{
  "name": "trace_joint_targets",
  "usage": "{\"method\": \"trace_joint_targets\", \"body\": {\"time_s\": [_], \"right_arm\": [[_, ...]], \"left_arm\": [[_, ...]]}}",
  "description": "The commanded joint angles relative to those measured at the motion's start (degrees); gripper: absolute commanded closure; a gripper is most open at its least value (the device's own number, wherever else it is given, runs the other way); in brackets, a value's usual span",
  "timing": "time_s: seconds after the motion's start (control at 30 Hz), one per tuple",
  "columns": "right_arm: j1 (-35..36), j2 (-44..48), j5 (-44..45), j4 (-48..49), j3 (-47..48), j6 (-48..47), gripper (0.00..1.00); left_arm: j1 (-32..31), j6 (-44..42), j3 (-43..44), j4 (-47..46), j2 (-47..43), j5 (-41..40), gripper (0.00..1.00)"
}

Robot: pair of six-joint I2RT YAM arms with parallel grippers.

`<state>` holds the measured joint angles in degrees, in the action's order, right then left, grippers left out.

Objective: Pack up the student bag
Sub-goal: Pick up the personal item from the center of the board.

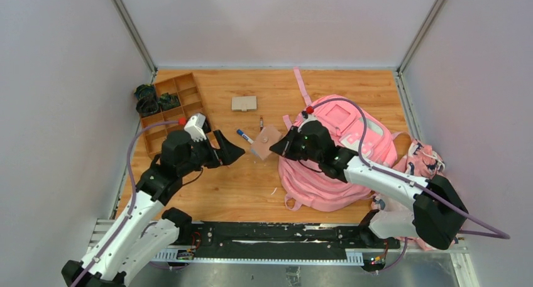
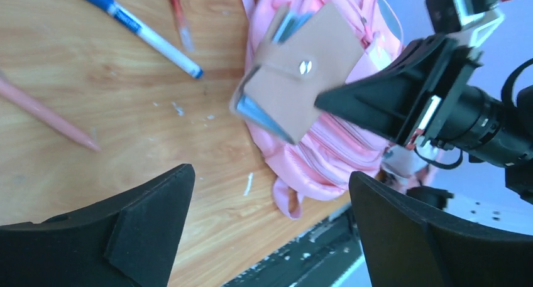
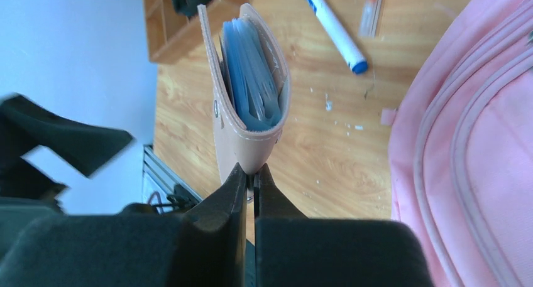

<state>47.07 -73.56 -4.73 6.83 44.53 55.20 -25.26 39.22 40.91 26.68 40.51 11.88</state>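
The student bag [image 1: 327,186], a large pink backpack, lies flat on the wooden table right of centre; it also fills the right of the right wrist view [image 3: 478,142]. My right gripper [image 1: 278,147] [image 3: 250,171] is shut on the lower edge of a tan snap card wallet [image 1: 265,141] [image 3: 248,130] with blue sleeves inside. The wallet hangs above the table just left of the bag. My left gripper [image 1: 236,152] [image 2: 270,174] stands wide open a little left of the wallet [image 2: 295,80], with nothing between its fingers.
A blue marker [image 1: 245,136] and a red pen [image 1: 261,122] lie behind the wallet, and a small tan notebook [image 1: 244,103] farther back. A wooden divided tray [image 1: 170,108] with dark bundles [image 1: 148,100] stands back left. A patterned cloth bundle [image 1: 424,158] lies right of the bag.
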Motion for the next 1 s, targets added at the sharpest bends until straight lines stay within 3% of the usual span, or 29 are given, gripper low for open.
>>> {"method": "trace_joint_targets", "body": {"time_s": [0.0,0.13,0.3,0.47,0.63,0.73,0.87,0.97], "right_arm": [[-2.03,2.37,-2.5,9.51,-3.07,2.12,1.0],[-2.26,2.64,-5.54,12.33,-3.29,4.19,1.0],[-2.26,2.83,-7.67,15.05,-3.47,5.5,1.0],[-2.64,0.45,-11.76,17.61,-2.92,8.37,1.0],[-2.62,-1.37,-15.05,21.96,-3.33,10.84,1.0],[-2.62,-1.35,-15.71,21.75,-3.23,10.94,1.0],[-2.56,-1.39,-16.49,20.9,-3.36,10.9,1.0],[-2.6,-2.43,-18.18,17.38,-2.32,10.59,1.0]], "left_arm": [[-0.14,14.51,-10.97,-16.02,-0.31,9.29,0.0],[-0.14,24.11,-18.69,-31.27,-1.87,9.71,0.0],[-0.14,26.29,-20.56,-34.36,-1.7,8.18,0.0],[-0.14,31.03,-24.5,-43.41,-0.81,7.9,0.0],[-0.14,30.58,-23.81,-44.46,1.36,7.94,0.04],[-0.14,30.63,-23.1,-44.77,2.0,7.29,0.16],[-0.14,31.2,-22.64,-44.78,2.42,5.89,0.48],[-0.13,31.73,-22.18,-44.79,2.77,4.67,0.66]]}}
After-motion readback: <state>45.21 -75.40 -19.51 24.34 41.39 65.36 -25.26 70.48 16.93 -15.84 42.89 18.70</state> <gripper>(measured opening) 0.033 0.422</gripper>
